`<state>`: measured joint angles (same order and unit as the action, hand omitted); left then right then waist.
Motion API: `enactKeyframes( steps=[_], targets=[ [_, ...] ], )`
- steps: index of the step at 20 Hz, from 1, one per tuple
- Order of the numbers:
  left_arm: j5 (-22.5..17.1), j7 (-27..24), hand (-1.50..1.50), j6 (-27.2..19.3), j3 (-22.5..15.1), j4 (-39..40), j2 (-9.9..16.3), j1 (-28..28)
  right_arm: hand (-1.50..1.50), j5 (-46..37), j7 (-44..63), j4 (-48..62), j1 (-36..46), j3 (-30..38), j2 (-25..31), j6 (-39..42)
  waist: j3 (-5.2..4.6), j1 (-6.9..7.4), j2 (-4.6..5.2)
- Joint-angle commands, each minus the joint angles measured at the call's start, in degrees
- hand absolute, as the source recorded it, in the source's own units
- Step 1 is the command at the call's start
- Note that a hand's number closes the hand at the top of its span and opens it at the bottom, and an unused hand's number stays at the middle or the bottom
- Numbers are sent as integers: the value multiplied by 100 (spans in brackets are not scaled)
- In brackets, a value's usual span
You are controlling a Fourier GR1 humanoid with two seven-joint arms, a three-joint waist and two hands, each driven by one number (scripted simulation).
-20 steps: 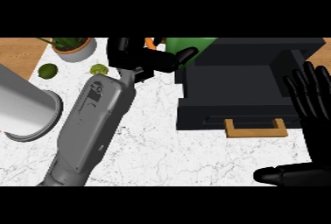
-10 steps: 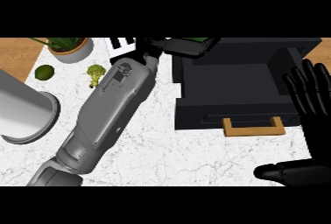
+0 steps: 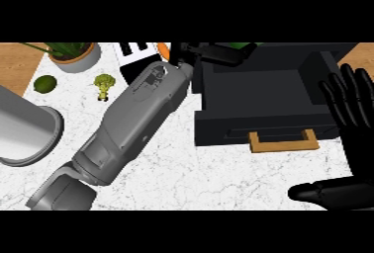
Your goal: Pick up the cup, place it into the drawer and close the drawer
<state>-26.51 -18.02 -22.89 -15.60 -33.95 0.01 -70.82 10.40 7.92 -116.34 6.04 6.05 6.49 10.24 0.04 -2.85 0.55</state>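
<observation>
The green cup shows only as a sliver at the top edge, over the back left corner of the open black drawer. My left hand is curled round it and hides most of it. The left forearm runs diagonally up from the lower left. The drawer stands pulled out, its front carrying a wooden handle. My right hand rests open at the right edge, fingers up, beside the drawer's right wall.
A large grey cylinder stands at the left edge. A potted plant, a lime and a broccoli floret sit at the back left. An orange object peeks out behind the left forearm.
My left arm has swung right and further back, carrying the hand and the green cup slightly further over the drawer's back left corner. The right hand has stayed put.
</observation>
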Motion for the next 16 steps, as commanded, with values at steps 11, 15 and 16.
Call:
enactKeyframes(
  steps=[11,15,16],
  targets=[
    [-686,-85,150,-179,-1317,1176,-1,-585,-150,-64,-19,145,196,-320,-125,55,6,-287,73],
    [-641,19,-150,-345,-1730,1307,-1,-621,-150,-126,-75,49,135,-379,-204,-1,6,-307,82],
    [-577,-24,-150,-408,-1785,1423,-1,-662,-150,148,-88,209,188,-139,-7,204,9,-331,100]
  ],
)
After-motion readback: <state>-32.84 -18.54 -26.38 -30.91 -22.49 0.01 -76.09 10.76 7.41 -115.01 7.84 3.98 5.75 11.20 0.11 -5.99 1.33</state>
